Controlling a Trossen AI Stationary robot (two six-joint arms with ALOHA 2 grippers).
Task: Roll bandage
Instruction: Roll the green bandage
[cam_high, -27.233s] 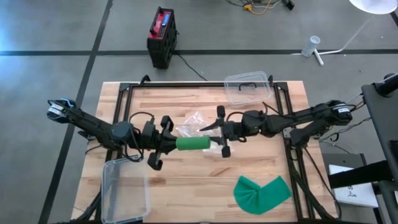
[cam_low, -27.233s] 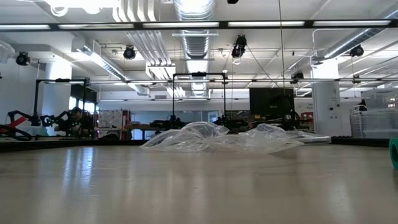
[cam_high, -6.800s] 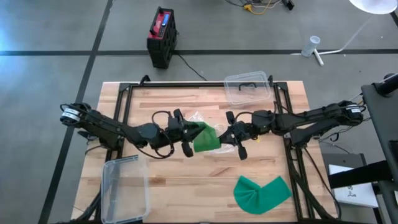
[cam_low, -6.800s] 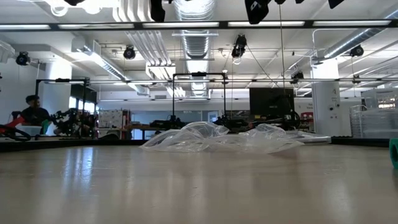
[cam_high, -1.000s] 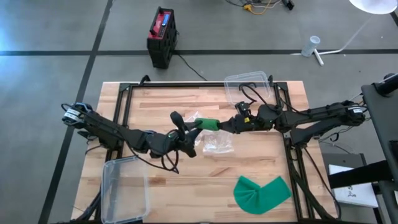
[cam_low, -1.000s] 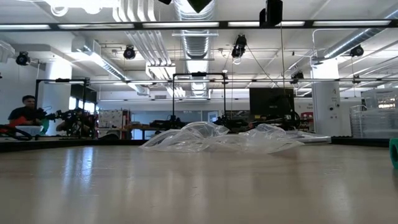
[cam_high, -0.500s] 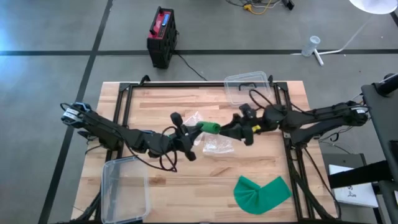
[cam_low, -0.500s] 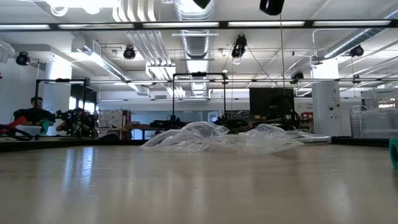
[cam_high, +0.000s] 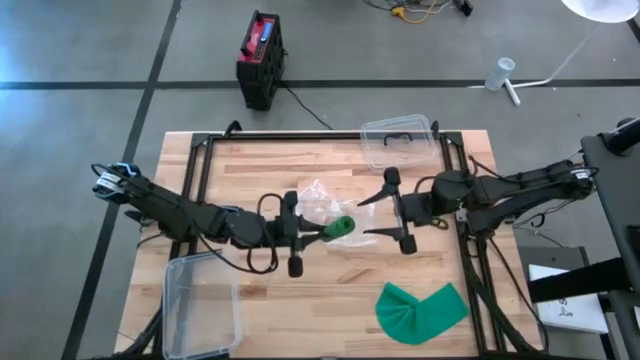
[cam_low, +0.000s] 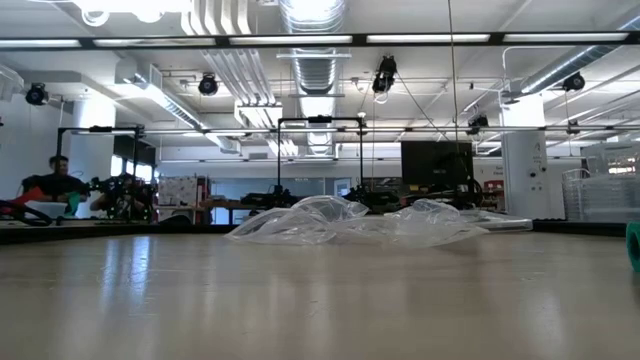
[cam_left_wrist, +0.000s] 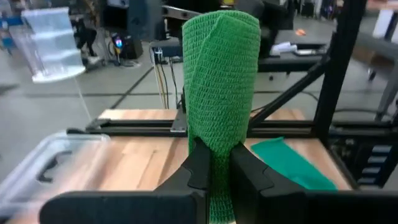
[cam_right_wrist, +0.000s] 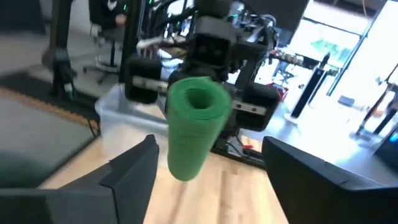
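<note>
- High: straight down over whole table (cam_high: 260, 290).
- Low: level across tabletop into room.
- Wrists: close on green bandage roll (cam_left_wrist: 221, 87), seen from opposite ends.

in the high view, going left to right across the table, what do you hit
clear bin → left gripper → green roll → right gripper → flat green bandage

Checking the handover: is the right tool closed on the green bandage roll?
No: the right tool stands open with its fingers apart from the green bandage roll, which the left tool pinches.
</note>
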